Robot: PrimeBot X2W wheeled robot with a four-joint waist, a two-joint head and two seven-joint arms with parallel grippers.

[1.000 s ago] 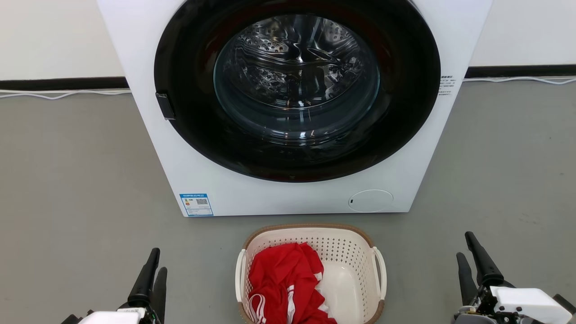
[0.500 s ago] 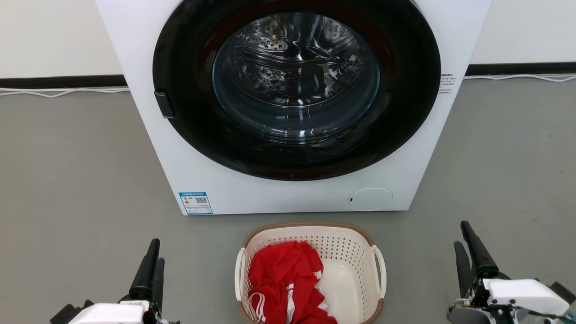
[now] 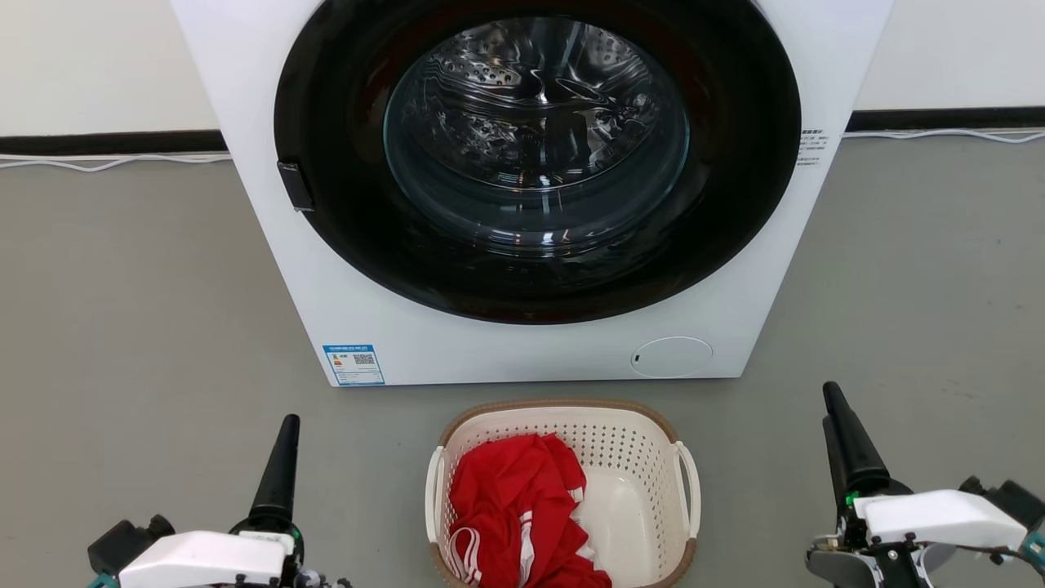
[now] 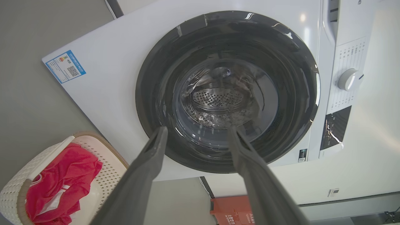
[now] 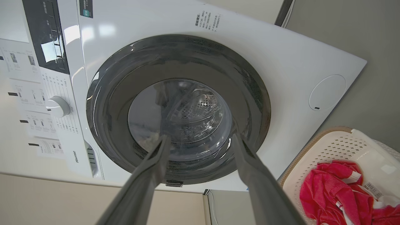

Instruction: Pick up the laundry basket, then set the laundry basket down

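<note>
The laundry basket [image 3: 629, 445], cream-white and perforated with a brown rim, stands on the grey floor just in front of the washing machine. A red garment [image 3: 514, 506] lies in its left half. My left gripper [image 3: 287, 425] hovers to the basket's left and my right gripper [image 3: 831, 390] to its right, both well apart from the white side handles. In the wrist views each gripper's fingers stand wide apart with nothing between them: left gripper [image 4: 197, 129], right gripper [image 5: 200, 137]. The basket also shows at a lower corner of each wrist view, laundry basket [image 4: 15, 193] and laundry basket [image 5: 337, 147].
A white front-loading washing machine [image 3: 343, 310] with a closed round glass door [image 3: 535, 139] rises right behind the basket. White cable [image 3: 82, 163] runs along the wall's dark baseboard. An orange-red box [image 4: 232, 209] sits beside the machine. Grey floor [image 3: 122, 327] spreads on both sides.
Both grippers have moved forward, higher in the head view, and turned so that each pair of fingers lines up edge-on. The camera has tilted slightly. The basket has not moved.
</note>
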